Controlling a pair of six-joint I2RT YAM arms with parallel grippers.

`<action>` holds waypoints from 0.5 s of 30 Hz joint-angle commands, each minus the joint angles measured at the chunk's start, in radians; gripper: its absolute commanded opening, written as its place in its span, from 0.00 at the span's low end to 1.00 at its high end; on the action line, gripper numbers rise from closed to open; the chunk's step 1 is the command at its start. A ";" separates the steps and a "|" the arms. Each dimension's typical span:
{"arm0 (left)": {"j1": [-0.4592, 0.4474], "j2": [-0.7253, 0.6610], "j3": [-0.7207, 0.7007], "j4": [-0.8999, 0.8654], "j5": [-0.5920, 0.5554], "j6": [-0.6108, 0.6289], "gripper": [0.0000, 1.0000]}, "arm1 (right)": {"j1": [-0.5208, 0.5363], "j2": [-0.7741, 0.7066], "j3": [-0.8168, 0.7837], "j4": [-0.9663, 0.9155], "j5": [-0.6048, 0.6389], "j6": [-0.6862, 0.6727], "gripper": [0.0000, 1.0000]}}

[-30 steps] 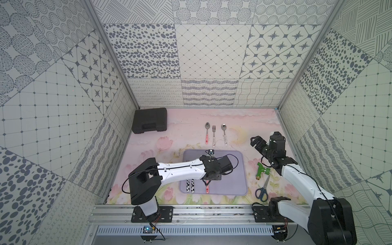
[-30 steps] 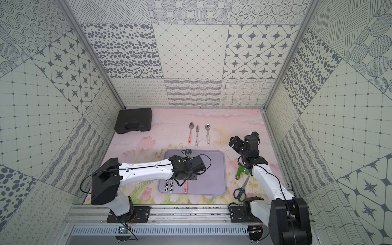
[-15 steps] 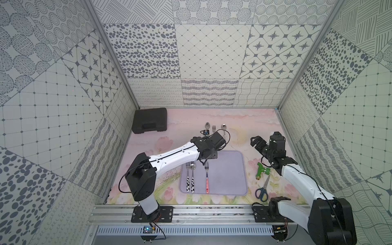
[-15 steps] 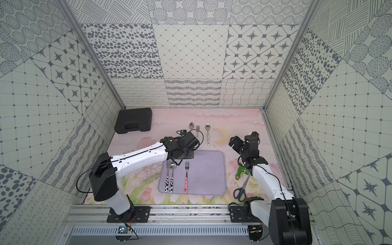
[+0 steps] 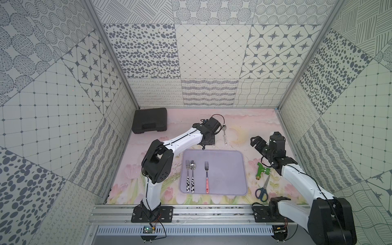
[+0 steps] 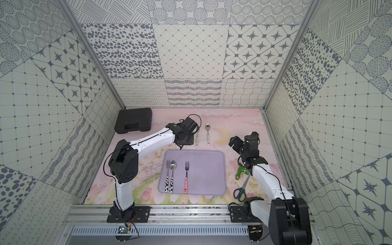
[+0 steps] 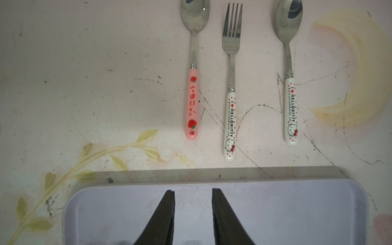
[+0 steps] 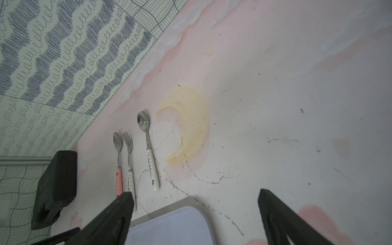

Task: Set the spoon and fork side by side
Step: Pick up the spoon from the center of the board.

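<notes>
**Left gripper empty over the tray's far rim; one matched pair lies on the tray**

Clock set on the tray [image 5: 224,169] as seen in both top views, with 12 toward the back wall.

- Left gripper [image 7: 193,191]: over the tray's 12 o'clock rim. Jaws parted by a narrow gap with nothing between them.
- Right gripper [image 8: 195,193]: off the tray at 2 o'clock, raised above the mat. Jaws spread wide, grasping nothing.
- On the tray, 9 o'clock side: black-and-white fork [image 5: 187,176] and black-and-white spoon [image 5: 192,176] lie side by side, parallel, heads to 12 and handles to 6. They are very close; I cannot tell whether they touch.
- Pink fork [image 5: 206,178]: lies alone nearer the tray's middle, aligned the same way and apart from that pair.
- Off the tray at 12 o'clock is a row on the mat, heads to 12. From the 9 side to the 3 side it runs pink spoon [image 7: 192,84], white fork [image 7: 231,95], white spoon [image 7: 290,84].
- None of the three touch. The pink spoon and white fork lie near each other; the white spoon sits farther off.
- In both top views the left arm covers the pink spoon.
- Black case [image 5: 149,123]: at 10 o'clock, by the back corner.
- Green plastic piece [image 5: 261,170]: at 3 o'clock. Scissors [image 5: 263,189] lie just beyond it at 4 o'clock, blades toward the green piece.
</notes>
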 commanded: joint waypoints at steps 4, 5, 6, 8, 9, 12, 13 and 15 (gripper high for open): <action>0.062 0.143 0.139 0.008 0.088 0.132 0.33 | 0.004 0.018 0.005 0.033 0.004 -0.004 0.97; 0.067 0.160 0.155 0.002 0.090 0.136 0.33 | 0.004 0.020 0.006 0.033 0.003 -0.003 0.97; 0.071 0.181 0.173 -0.002 0.088 0.142 0.33 | 0.004 0.022 0.007 0.033 0.003 -0.003 0.97; 0.077 0.206 0.191 0.000 0.090 0.149 0.34 | 0.004 0.023 0.007 0.034 0.002 -0.003 0.97; 0.079 0.221 0.201 0.001 0.092 0.151 0.34 | 0.004 0.023 0.007 0.034 0.001 -0.003 0.97; 0.087 0.258 0.233 -0.007 0.092 0.149 0.34 | 0.004 0.025 0.007 0.034 0.004 -0.003 0.97; 0.088 0.268 0.241 -0.009 0.092 0.150 0.34 | 0.004 0.026 0.007 0.034 0.003 -0.003 0.97; 0.094 0.289 0.259 -0.016 0.094 0.148 0.34 | 0.004 0.028 0.007 0.034 0.001 -0.003 0.97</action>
